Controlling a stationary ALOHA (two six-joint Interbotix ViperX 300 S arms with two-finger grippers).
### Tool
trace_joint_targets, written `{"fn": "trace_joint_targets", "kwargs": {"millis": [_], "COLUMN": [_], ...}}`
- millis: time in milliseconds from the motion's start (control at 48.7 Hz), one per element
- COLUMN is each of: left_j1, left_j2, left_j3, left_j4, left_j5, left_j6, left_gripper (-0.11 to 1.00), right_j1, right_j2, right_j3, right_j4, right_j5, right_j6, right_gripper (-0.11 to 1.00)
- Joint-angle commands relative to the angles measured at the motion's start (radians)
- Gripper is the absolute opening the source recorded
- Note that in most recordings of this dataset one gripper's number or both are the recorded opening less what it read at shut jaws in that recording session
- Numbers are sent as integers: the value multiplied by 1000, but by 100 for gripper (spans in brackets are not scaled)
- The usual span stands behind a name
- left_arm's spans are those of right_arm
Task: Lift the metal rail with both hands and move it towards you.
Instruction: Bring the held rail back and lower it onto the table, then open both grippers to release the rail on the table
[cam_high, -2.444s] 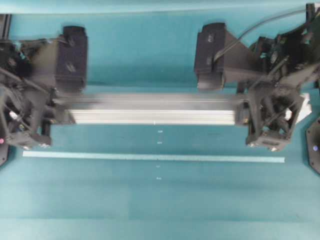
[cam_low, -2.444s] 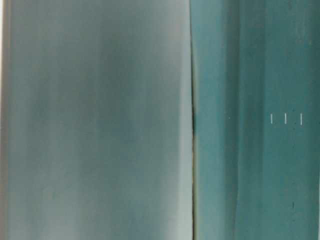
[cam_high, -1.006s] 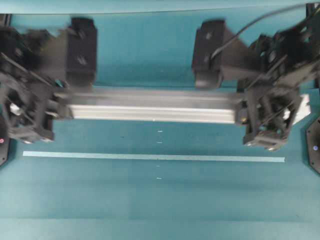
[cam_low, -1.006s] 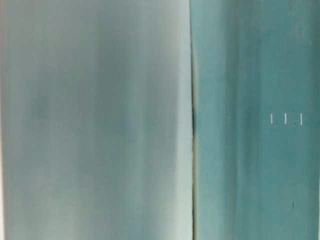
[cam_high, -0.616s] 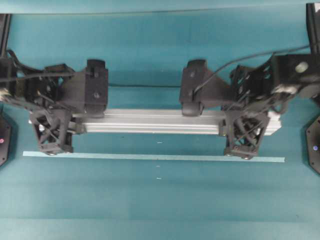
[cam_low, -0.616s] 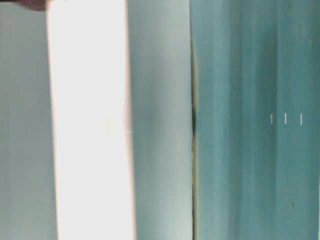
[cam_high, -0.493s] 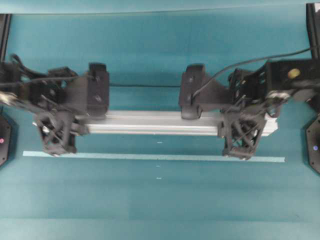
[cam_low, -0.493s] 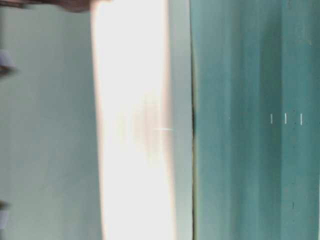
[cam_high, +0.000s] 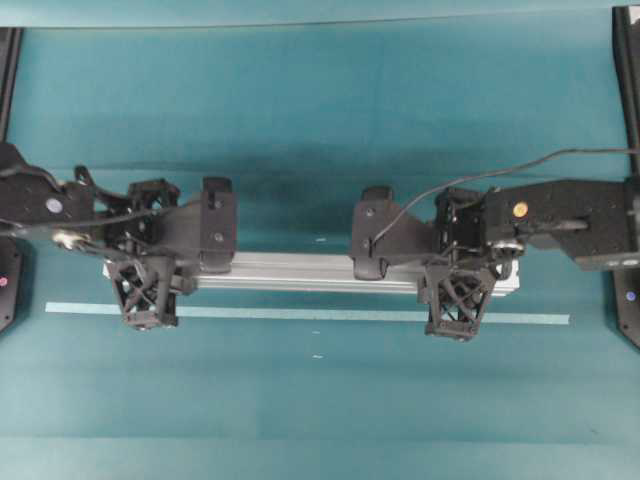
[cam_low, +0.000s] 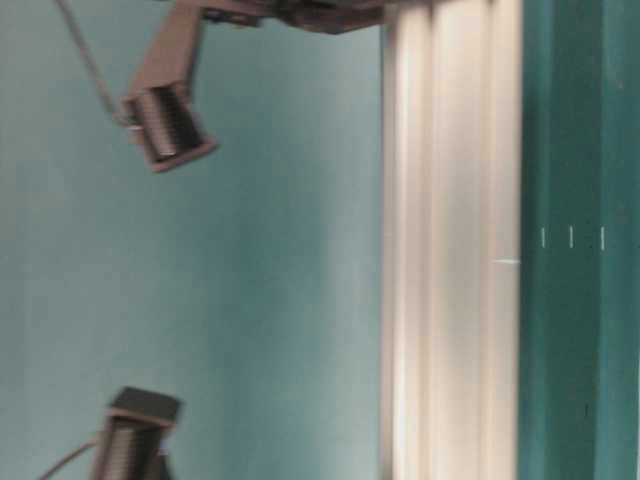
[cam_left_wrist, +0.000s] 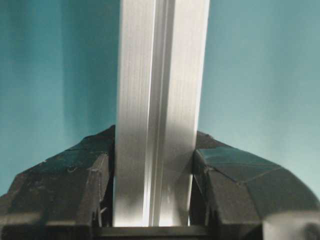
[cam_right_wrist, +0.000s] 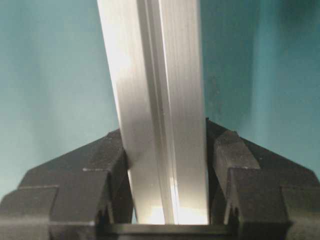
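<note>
The metal rail (cam_high: 290, 271) is a long silver grooved bar held left to right above the teal table. My left gripper (cam_high: 150, 270) is shut on it near its left end, and my right gripper (cam_high: 460, 272) is shut on it near its right end. In the left wrist view the rail (cam_left_wrist: 160, 75) runs straight up from between the black fingers (cam_left_wrist: 75, 175), which press on both its sides. The right wrist view shows the rail (cam_right_wrist: 155, 75) clamped the same way by that gripper (cam_right_wrist: 167, 172). At table level the rail (cam_low: 450, 300) is a bright upright band.
A thin pale tape strip (cam_high: 300, 314) lies on the teal table (cam_high: 320, 400) just in front of the rail, and the near fingers of both grippers overlap it. Black arm bases stand at the left edge (cam_high: 8, 290) and the right edge (cam_high: 630, 300).
Both arms have lowered the rail toward the table, and it looks smaller from overhead. At table level it has slid right and come into focus.
</note>
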Motion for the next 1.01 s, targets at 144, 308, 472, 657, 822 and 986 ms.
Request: {"fn": "trace_joint_targets", "kwargs": {"millis": [144, 308, 472, 657, 822, 986], "left_j1": [20, 18, 18, 18, 18, 18], "left_j2": [60, 92, 100, 112, 117, 120], "left_j3": [2, 8, 25, 41, 48, 61], "left_j4": [-5, -5, -5, -5, -5, -5], "left_j5": [-84, -95, -141, -155, -166, -206], "left_j6": [-41, -43, -43, -44, -48, -49], "left_gripper": [29, 29, 29, 29, 29, 29], "right_j1": [29, 38, 49, 54, 54, 55], "right_j2": [18, 28, 37, 43, 48, 55], "right_j3": [44, 72, 78, 78, 80, 77], "right_j4": [12, 25, 41, 41, 43, 57], "right_j5": [-81, -138, -155, -163, -170, -169], "right_j6": [11, 11, 11, 11, 9, 9], "right_gripper": [37, 37, 37, 37, 37, 37]}}
